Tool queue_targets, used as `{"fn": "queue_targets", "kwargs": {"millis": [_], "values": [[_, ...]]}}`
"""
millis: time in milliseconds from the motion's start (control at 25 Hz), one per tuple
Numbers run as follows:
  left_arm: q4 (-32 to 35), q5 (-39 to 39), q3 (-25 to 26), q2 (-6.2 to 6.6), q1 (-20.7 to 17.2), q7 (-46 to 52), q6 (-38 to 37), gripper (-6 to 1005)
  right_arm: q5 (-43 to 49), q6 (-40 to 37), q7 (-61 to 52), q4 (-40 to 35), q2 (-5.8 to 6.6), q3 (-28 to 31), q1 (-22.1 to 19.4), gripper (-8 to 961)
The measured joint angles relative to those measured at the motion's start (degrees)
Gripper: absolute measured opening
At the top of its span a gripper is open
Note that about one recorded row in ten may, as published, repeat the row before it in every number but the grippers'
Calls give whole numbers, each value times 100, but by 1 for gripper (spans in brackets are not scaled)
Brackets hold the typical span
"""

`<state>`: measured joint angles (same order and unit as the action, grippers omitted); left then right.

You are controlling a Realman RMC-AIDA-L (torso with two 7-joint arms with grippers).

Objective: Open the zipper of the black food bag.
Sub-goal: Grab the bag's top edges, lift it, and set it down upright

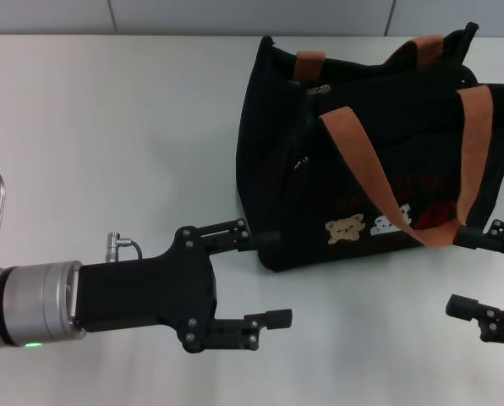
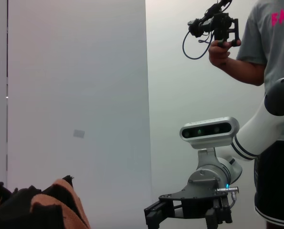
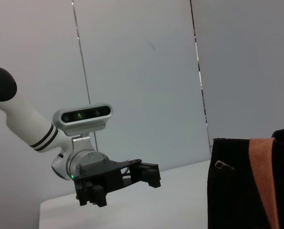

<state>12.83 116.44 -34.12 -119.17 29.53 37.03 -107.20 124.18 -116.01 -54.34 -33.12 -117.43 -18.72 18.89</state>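
Standing upright on the white table (image 1: 108,127), the black food bag (image 1: 362,203) fills the upper right of the head view, w/ orange-brown strap handles (image 1: 379,161) draped over its top and front, plus a tan bear patch (image 1: 345,228) and a white patch (image 1: 393,222) low on the near face. The zipper (image 1: 301,135) runs along the bag's top at its left end, w/ a small silvery pull tab (image 1: 323,88) near the far handle. Left gripper (image 1: 265,277) sits lower centre, jaws spread wide; its upper finger tip lies at the bag's bottom-left corner, contact can't be confirmed, lower finger apart above the table. Right gripper (image 1: 476,272) is at the lower right edge, jaws wide too, upper finger close by the bag's bottom-right corner. In the left wrist view a person (image 2: 270,57) holding a camera rig (image 2: 216,24) stands in the upper right.
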Motion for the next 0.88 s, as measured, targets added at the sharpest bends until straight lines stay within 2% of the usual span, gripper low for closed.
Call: {"fn": "queue_targets", "kwargs": {"millis": [320, 440, 600, 720, 760, 880], "values": [[-46, -48, 18, -2, 11, -11, 41, 767, 6, 9, 13, 3, -6, 0, 1, 831], [-139, -183, 49, -1, 0, -56, 208, 767, 2, 10, 24, 2, -10, 30, -3, 831], [-635, -688, 108, 0, -27, -475, 771, 766, -54, 10, 89, 2, -12, 159, -52, 831], [-635, -688, 108, 0, -27, -475, 771, 765, -64, 9, 108, 31, -17, 353, -64, 831], [-1221, -1059, 131, -1, 35, -1081, 1185, 765, -64, 9, 110, 44, -17, 392, -68, 831], [-2093, -1436, 583, -1, 74, -2106, 1606, 764, -67, 5, 113, 52, -17, 488, -103, 831]]}}
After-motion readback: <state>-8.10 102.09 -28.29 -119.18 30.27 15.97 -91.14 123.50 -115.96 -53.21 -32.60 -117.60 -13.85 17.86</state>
